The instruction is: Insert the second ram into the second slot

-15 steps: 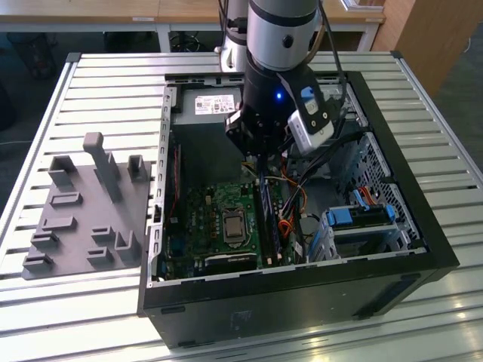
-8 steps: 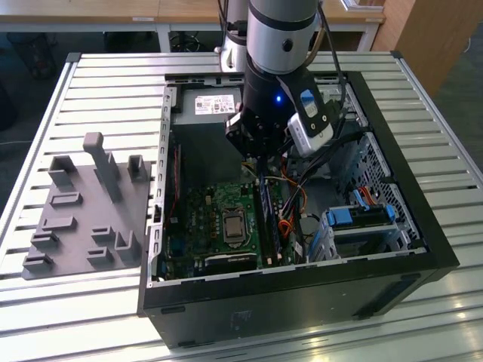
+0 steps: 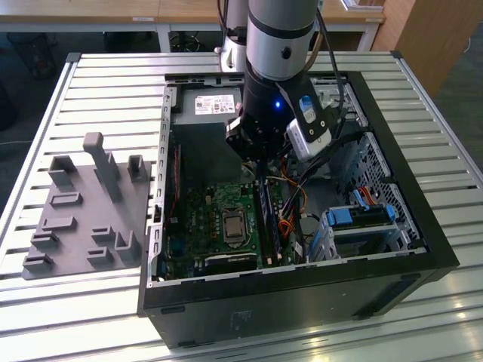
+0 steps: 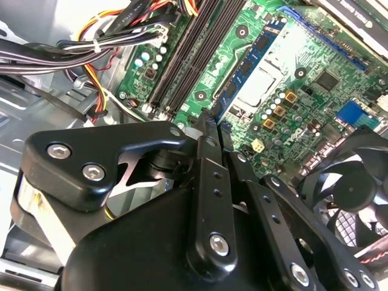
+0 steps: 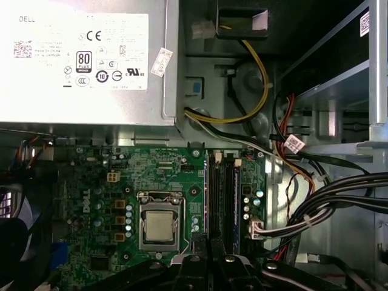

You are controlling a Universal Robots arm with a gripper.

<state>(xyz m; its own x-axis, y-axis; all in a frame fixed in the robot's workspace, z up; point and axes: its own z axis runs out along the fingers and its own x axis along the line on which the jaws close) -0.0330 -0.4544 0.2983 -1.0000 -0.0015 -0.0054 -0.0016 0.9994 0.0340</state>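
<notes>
**A:** Slatted metal bench (image 3: 113,83). Open black computer case (image 3: 302,309) sits on it, with a grey moulded fixture plate (image 3: 75,226) to the exterior view's left.

**B:** Gripper?

**A:** The black two-finger gripper (image 4: 213,124) is down inside the case, over the green motherboard (image 5: 91,176). Its fingers (image 4: 206,157) are pinched on the second ram (image 4: 245,70), a thin blue memory stick.

**B:** Placement?

**A:** It stands on edge along the dark memory slots (image 4: 182,60), on the side of the silver processor socket (image 5: 159,224). Seated or not, cannot tell.
</notes>
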